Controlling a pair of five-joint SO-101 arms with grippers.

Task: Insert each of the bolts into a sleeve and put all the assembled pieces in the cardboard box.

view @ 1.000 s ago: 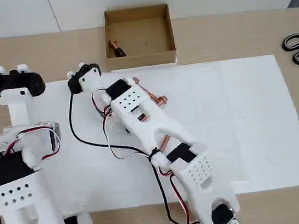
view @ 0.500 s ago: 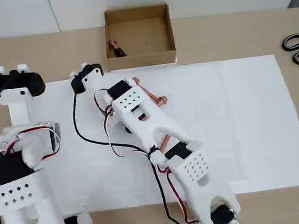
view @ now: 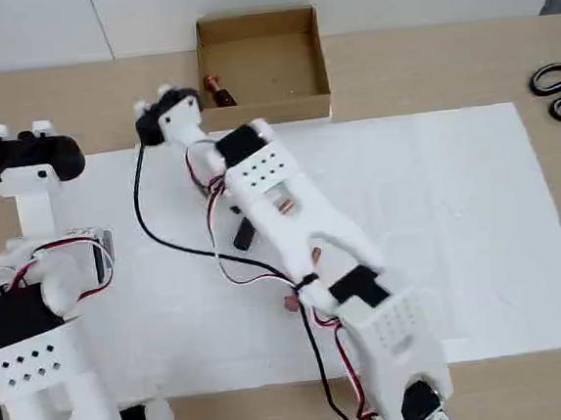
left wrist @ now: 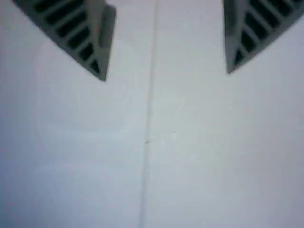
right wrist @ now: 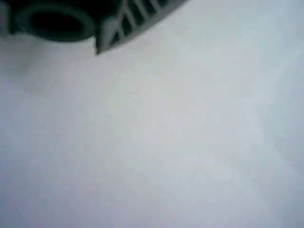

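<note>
Right arm (view: 307,229) stretched up to the box (view: 277,58)

Counted in the high view: two arms, one box, one piece (view: 219,91) inside it, one loose sleeve (view: 244,235), one sheet (view: 458,214), one pair of scissors (view: 560,87) at the right edge. Three copper bits of bolt (view: 291,304) peeping out beside and through the right arm; number of whole bolts not readable.

Right arm laid diagonally from bottom centre to upper left, right gripper (view: 158,103) just left of the box's lower-left corner. Impossible to tell its grip; in the right wrist view, a dark ring (right wrist: 52,21) close against it. Left arm (view: 39,206) folded at the left edge, left gripper (left wrist: 166,73) wide open, holding nothing.

Piece lying in the box's lower-left corner, long axis diagonal, copper head to upper left, dark end to lower right. Sleeve on the sheet against the right arm, centre-left, long axis near vertical.
</note>
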